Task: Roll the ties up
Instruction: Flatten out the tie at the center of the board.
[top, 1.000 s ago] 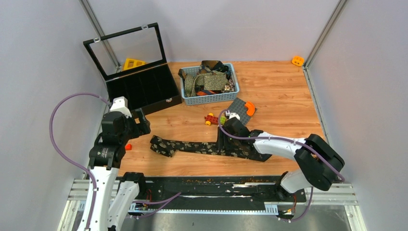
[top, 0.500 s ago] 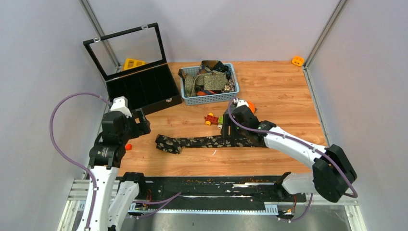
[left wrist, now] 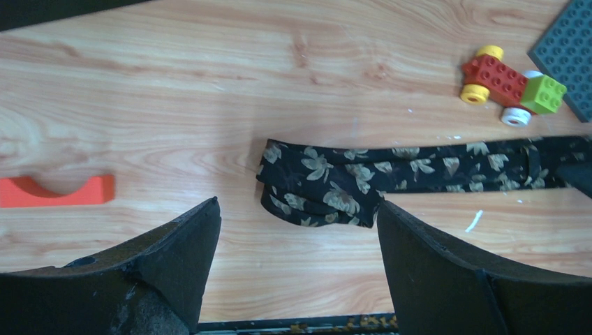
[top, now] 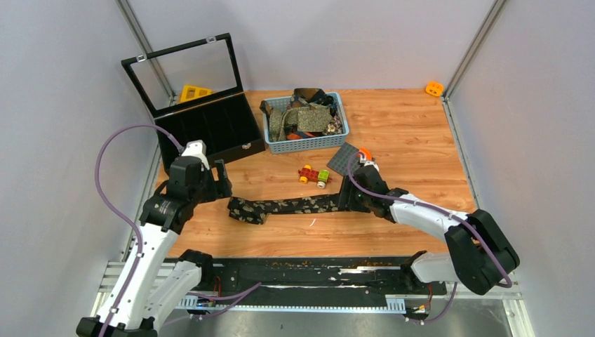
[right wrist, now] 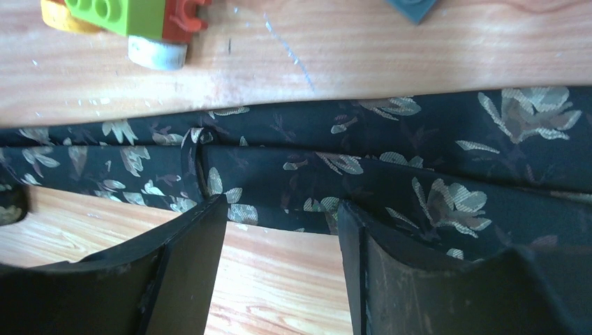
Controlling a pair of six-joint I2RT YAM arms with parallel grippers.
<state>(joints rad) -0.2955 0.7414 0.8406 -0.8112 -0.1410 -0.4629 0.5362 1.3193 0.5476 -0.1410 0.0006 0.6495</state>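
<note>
A black tie with a pale floral print [top: 288, 206] lies flat across the table's middle, its left end folded over [left wrist: 321, 199]. My left gripper [top: 223, 184] is open and hovers just left of that folded end, which shows between and beyond its fingertips [left wrist: 297, 209]. My right gripper [top: 349, 196] is open at the tie's right part. Its fingertips [right wrist: 281, 204] sit at the near edge of the cloth [right wrist: 391, 160], with bare wood between them. More ties [top: 303, 116], olive, brown and black, are heaped in a blue basket [top: 309, 146].
An open black case [top: 210, 130] stands at the back left. A grey studded plate [top: 349, 158] and a small toy brick car [top: 314, 175] lie just behind the tie. An orange arch piece [left wrist: 56, 190] lies at the left. The black rail [top: 309, 270] runs along the near edge.
My right gripper moved right and slightly away along the tie, which now lies straighter and farther back. My left arm shifted slightly right, beside the folded end.
</note>
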